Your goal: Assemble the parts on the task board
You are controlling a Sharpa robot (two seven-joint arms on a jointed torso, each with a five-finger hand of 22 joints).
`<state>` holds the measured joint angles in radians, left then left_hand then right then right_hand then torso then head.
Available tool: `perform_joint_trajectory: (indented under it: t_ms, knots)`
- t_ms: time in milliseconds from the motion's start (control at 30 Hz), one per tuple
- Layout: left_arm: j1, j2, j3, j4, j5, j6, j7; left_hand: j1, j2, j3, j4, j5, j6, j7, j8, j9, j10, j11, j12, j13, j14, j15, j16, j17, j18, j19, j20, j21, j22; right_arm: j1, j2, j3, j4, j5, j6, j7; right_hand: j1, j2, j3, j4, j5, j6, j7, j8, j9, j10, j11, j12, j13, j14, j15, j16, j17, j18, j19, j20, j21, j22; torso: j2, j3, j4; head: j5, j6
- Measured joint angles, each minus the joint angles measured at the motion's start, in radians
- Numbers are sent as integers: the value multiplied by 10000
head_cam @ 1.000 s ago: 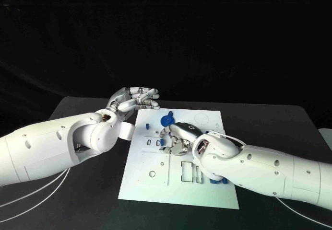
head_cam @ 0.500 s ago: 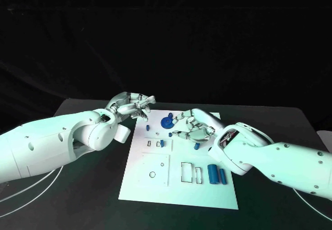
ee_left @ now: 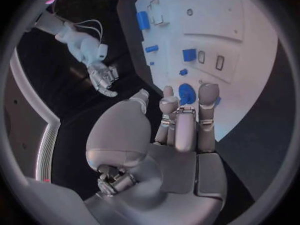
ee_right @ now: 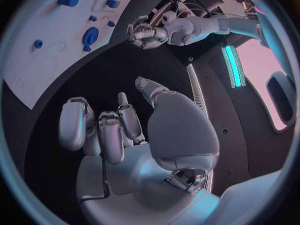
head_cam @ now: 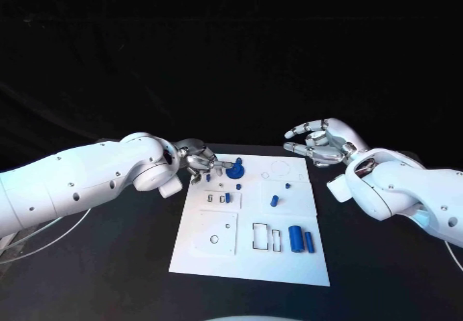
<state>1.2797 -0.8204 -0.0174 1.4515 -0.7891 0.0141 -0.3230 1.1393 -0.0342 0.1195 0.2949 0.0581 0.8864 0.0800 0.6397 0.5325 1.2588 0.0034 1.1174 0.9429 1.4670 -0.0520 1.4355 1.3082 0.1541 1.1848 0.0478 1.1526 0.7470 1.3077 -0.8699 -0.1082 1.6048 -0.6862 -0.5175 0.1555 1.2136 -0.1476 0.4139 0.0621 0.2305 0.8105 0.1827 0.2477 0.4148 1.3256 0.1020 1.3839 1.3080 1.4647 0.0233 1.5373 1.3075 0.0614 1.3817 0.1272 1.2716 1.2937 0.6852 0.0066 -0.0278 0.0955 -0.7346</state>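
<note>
Left hand crowds the board's far corner while the right hand hangs clear, with nothing in it.

On the left, the silver left hand (head_cam: 200,162) sits with fingers curled close together at the far-left corner of the flat white task board (head_cam: 253,217), fingertips right beside a round blue disc part (head_cam: 235,171); I cannot tell whether it pinches anything. The risk, as I judge it: those crowded fingers could nudge the disc or shift the board on the black surface (head_cam: 106,267). On the board, small blue pieces (head_cam: 224,198) sit at slots mid-board, a blue peg (head_cam: 275,199) lies loose beside them, and two blue cylinders (head_cam: 301,239) rest next to the rectangular cut-outs at the near edge. At the right, the silver right hand (head_cam: 321,142) hovers partly curled and empty, well apart.
</note>
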Motion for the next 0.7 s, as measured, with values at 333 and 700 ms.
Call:
perform_joint_trajectory:
  t_ms: [333, 700]
  knots:
    - [354, 1016, -177, -797, -1698, 1430, -1907, -226, 116, -464, 1, 0, -90, -90, 386, 392, 69, -69, 268, 285, -36, -35, 149, -1, 2, 233, -45, 431, 642, 47, -74, -4, -303, 554, 41, 53, 0, 0, 0, 0, 41, 0, 0, -1, -1, 0, 0, 0, -2, 0, 0, 0, -1, 1, 0, 0, 0, -13, -95, 48, -7, 43, -114]
    - [488, 1653, -329, -1154, -2208, 2124, -2743, -299, 227, -785, 12, 0, -179, -178, 714, 801, 263, -123, 589, 632, -35, -105, 316, -2, -310, 875, -118, 1112, 1872, 51, -28, -9, -504, 670, 88, 27, 0, 0, 0, 0, 40, 0, 0, 35, 8, 1, 0, 0, -24, 0, 0, -51, -1, 0, -5, -6, -81, -79, -86, 58, -1, 37, -209]
